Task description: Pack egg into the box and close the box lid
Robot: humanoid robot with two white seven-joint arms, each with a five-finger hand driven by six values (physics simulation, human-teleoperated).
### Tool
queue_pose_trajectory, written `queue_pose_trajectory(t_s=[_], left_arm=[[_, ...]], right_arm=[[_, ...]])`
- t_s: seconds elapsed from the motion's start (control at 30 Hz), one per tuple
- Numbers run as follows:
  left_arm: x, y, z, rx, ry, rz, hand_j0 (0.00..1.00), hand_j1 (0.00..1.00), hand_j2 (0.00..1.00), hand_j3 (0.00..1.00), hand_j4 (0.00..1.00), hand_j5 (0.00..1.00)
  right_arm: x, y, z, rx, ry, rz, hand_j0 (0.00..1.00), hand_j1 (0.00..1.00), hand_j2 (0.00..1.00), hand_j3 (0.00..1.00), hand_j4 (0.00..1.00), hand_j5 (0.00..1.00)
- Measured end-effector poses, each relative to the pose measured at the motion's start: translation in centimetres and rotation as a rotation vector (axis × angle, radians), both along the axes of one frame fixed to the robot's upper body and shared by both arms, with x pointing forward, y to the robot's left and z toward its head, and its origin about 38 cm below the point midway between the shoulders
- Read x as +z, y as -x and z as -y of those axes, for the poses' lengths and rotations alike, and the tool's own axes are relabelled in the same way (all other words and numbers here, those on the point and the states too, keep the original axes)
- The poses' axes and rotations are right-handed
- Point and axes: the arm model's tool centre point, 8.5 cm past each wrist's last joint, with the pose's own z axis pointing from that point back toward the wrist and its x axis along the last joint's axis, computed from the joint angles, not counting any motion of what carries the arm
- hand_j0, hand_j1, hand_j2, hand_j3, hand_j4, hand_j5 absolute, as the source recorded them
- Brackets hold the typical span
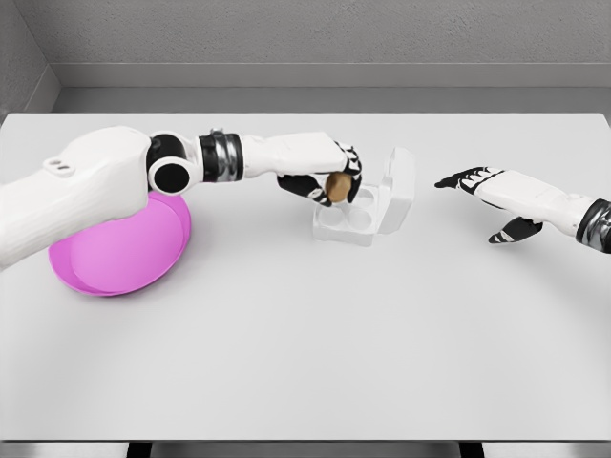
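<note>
The box [368,212] sits mid-tabletop [315,353] with its lid [401,189] standing upright along the right edge, walling off any approach from that side. Above its cups the left hand [329,181] and the egg [337,187] it grips fill the space. The pink bowl [124,250] lies well to the left, partly under the left arm. The right hand [496,196] hovers near the lid, fingers spread, with bare tabletop between them and across the whole front.

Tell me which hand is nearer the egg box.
Left. The left hand holds the egg right over the open egg box. The right hand hovers open off to the box's right, clearly apart.
</note>
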Motion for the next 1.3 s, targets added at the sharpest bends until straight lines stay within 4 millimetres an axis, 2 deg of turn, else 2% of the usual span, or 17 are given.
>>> queue_pose_trajectory(t_s=[0.17, 0.43, 0.63, 1.07, 1.3], left_arm=[[-0.4, -0.2, -0.3, 0.005, -0.023, 0.013, 0.37, 0.37, 0.37, 0.37, 0.37, 0.37], [-1.1, -0.1, 0.6, -0.005, -0.033, 0.016, 0.37, 0.37, 0.37, 0.37, 0.37, 0.37], [-1.8, -0.2, 0.3, 0.011, -0.035, 0.008, 0.37, 0.37, 0.37, 0.37, 0.37, 0.37], [-2.0, -0.9, 0.0, 0.036, -0.046, 0.012, 0.37, 0.37, 0.37, 0.37, 0.37, 0.37], [-2.5, -1.1, 0.8, 0.043, -0.049, 0.006, 0.37, 0.37, 0.37, 0.37, 0.37, 0.37]], right_arm=[[0.0, 0.0, 0.0, 0.000, -0.001, 0.000, 1.00, 1.00, 1.00, 1.00, 1.00, 1.00], [-0.1, 0.0, 0.0, 0.000, -0.001, -0.002, 1.00, 1.00, 1.00, 1.00, 1.00, 1.00], [-0.1, 0.0, 0.0, 0.000, -0.001, -0.002, 1.00, 1.00, 1.00, 1.00, 1.00, 1.00], [-0.1, 0.0, 0.0, 0.000, 0.000, -0.002, 1.00, 1.00, 1.00, 1.00, 1.00, 1.00], [0.0, 0.0, 0.0, 0.000, -0.001, 0.000, 1.00, 1.00, 1.00, 1.00, 1.00, 1.00]])
